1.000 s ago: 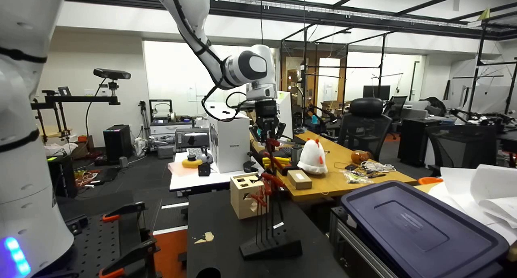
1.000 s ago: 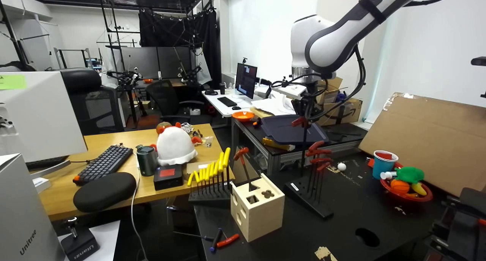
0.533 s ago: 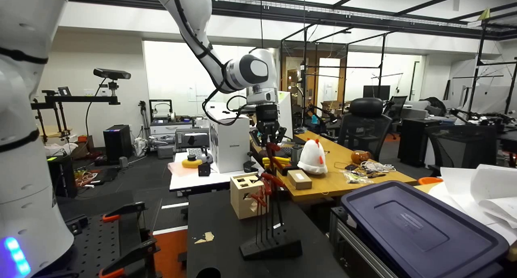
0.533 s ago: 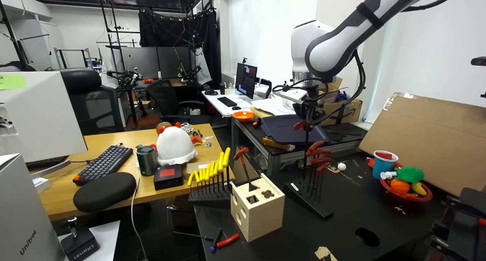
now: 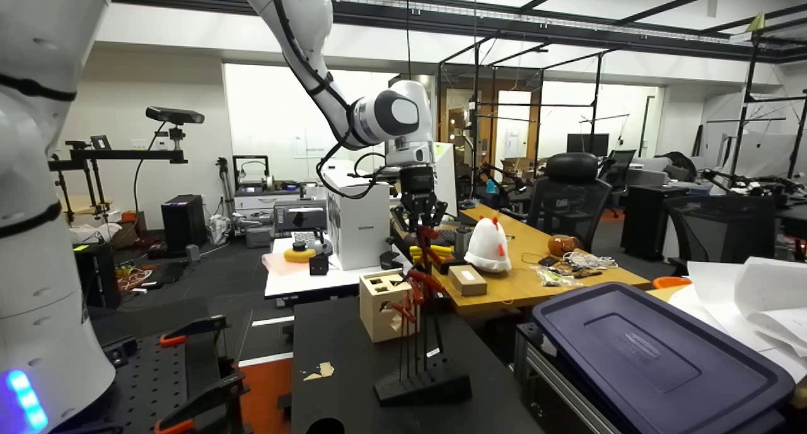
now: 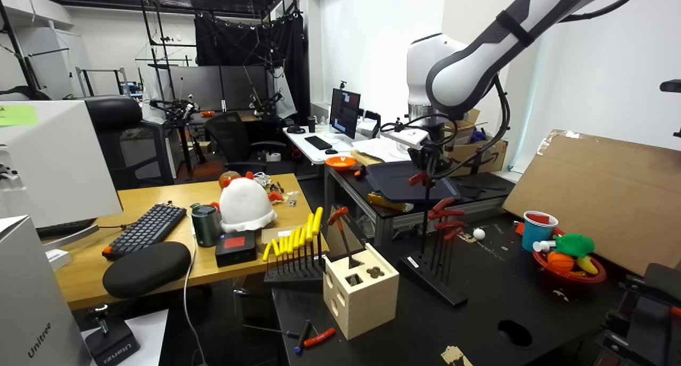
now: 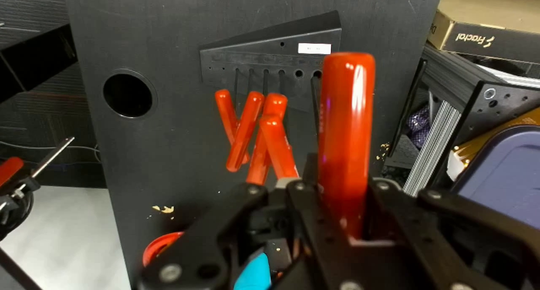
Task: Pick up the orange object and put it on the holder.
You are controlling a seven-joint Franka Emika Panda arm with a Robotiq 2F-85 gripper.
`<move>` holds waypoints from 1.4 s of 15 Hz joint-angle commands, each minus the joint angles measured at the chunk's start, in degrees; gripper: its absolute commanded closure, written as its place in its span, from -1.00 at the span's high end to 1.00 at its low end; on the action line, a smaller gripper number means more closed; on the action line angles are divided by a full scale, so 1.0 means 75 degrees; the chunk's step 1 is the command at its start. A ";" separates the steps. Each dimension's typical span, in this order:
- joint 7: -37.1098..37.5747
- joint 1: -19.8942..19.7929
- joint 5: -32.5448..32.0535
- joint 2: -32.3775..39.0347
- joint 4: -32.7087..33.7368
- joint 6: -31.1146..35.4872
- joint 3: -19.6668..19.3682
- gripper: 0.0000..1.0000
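**One orange T-handle key (image 7: 346, 142) pinched in the gripper (image 5: 424, 222), shaft down at the black stand (image 7: 270, 49)**

Text first. Dark-sided box (image 7: 506, 43) at the edge of the wrist view reads "Fractal". In an exterior view, a tall pale box (image 6: 32, 297) reads "Unitree", small black base (image 6: 113, 340) reads "ulanzi". White label (image 7: 314, 49) on the stand: print too small. Lettering on the blue lid (image 5: 630, 358): can't make it out.

Key: glossy red-orange handle, rounded end, bright highlight down its length, faint print along one edge, illegible. Thin dark shaft, slightly off vertical, lower end at a hole near the stand's wider end. Depth in the hole: can't tell. Four more keys (image 7: 245, 132), same colour, stand in that row, handles lower and splayed.

Fingers (image 7: 392, 210) clamp the handle from both sides. Arm (image 5: 375, 112): white, forearm sloping down, wrist bent so the gripper points straight down.

Wooden cube (image 6: 372, 302) sits near the stand on the black table (image 7: 181, 37), another orange-handled key (image 6: 339, 215) leaning out of its top.
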 commanded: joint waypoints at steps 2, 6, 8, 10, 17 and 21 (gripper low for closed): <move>0.0007 0.0101 0.0043 0.0062 0.0097 0.0137 -0.0161 -0.91; 0.0025 0.0101 0.0049 0.0087 0.0055 0.0194 -0.0204 -0.91; 0.0037 0.0116 0.0031 0.0091 0.0093 0.0215 -0.0227 -0.91; 0.0034 0.0131 0.0010 0.0092 0.0133 0.0231 -0.0249 -0.91; 0.0030 0.0121 0.0071 0.0170 0.0143 0.0372 -0.0251 -0.91; 0.0006 0.0104 0.0111 0.0249 0.0146 0.0415 -0.0246 -0.91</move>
